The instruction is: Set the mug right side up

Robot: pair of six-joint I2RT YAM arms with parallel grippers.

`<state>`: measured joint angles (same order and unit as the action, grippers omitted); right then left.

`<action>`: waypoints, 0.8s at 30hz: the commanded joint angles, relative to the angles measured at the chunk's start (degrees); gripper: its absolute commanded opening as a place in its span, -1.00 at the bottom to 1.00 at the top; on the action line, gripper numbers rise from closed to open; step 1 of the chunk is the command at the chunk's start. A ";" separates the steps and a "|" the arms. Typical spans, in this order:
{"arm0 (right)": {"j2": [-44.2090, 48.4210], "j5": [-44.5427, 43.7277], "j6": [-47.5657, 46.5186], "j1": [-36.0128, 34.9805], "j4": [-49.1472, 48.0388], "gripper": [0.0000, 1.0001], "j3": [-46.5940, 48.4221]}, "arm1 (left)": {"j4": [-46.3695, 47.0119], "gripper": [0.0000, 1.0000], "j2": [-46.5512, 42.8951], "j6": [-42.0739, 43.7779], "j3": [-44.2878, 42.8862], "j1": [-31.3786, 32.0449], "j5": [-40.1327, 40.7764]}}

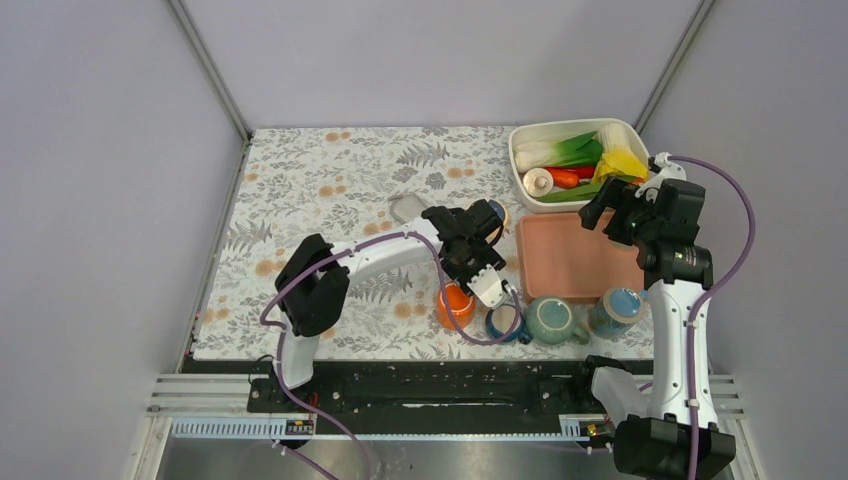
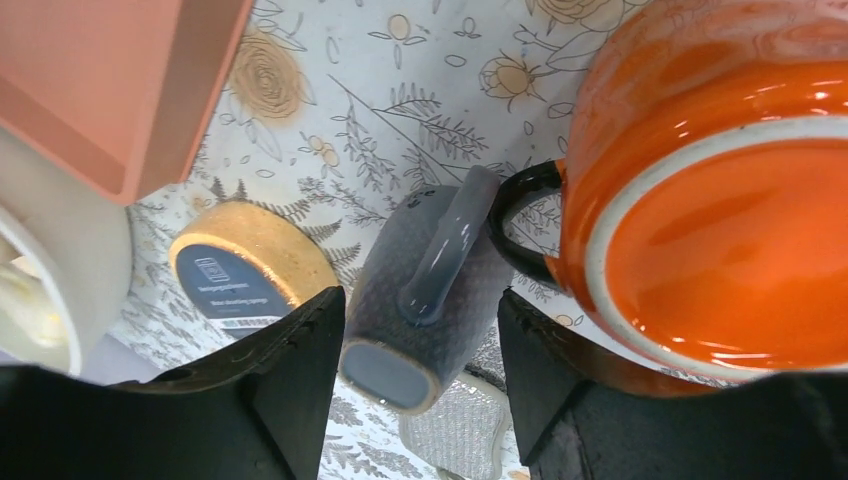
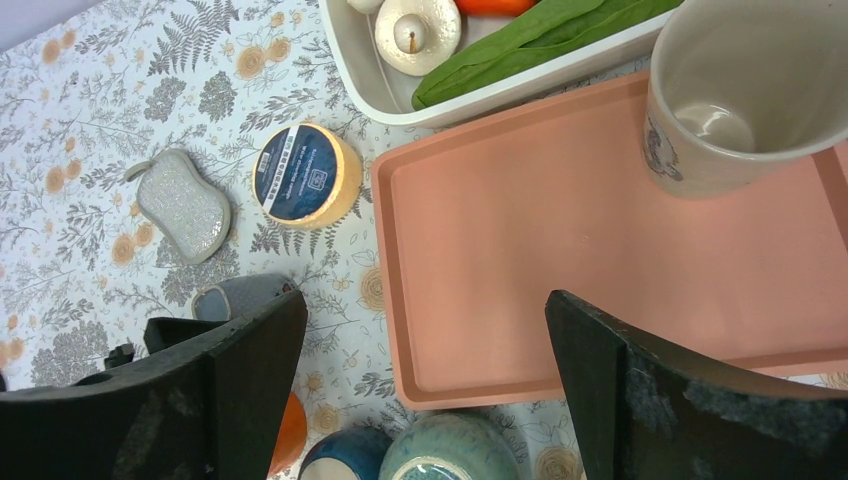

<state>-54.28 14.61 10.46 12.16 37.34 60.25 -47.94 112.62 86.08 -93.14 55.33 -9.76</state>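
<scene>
My left gripper (image 2: 420, 300) stood open with the grey mug (image 2: 425, 285) ahead between its fingers, ungripped. My right gripper (image 3: 425, 300) hung open too. The mug lay sideways near the middle of the table (image 1: 300, 180), so I judged the turning undone.

The grey mug (image 2: 430, 290) (beneath the left hand (image 2: 420, 350)) is hidden overhead.

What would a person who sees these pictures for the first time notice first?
The glossy orange mug fills the right of the left wrist view, and a grey mug lies on its side, seen between the open fingers of the left gripper. In the top view, a white bin of bright vegetables stands behind a pink tray at the right.
</scene>
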 commanded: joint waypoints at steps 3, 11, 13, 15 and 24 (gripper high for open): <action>0.64 2.20 -0.29 -0.03 -1.74 0.97 -0.45 | 2.55 0.17 2.60 1.41 1.23 -0.30 2.28; 0.77 2.69 -0.23 -0.03 -2.19 0.97 -1.00 | 4.30 -0.31 5.62 -0.22 0.71 -0.57 6.34; 0.88 2.92 -0.12 -0.03 -2.29 0.97 -1.01 | 4.29 -0.73 5.53 -1.17 0.60 -0.95 5.57; 1.00 2.97 -0.06 -0.03 -2.43 0.97 -1.05 | 5.53 -1.00 5.07 -2.95 0.40 -1.32 4.45; 1.48 3.98 1.01 -0.03 -3.19 0.97 -1.66 | 15.16 -1.00 -0.03 -20.28 0.17 -6.48 -1.22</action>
<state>-53.87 16.75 10.72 12.16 36.88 58.81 -40.45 117.99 77.14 -92.20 51.86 -6.70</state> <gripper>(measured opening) 0.989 0.170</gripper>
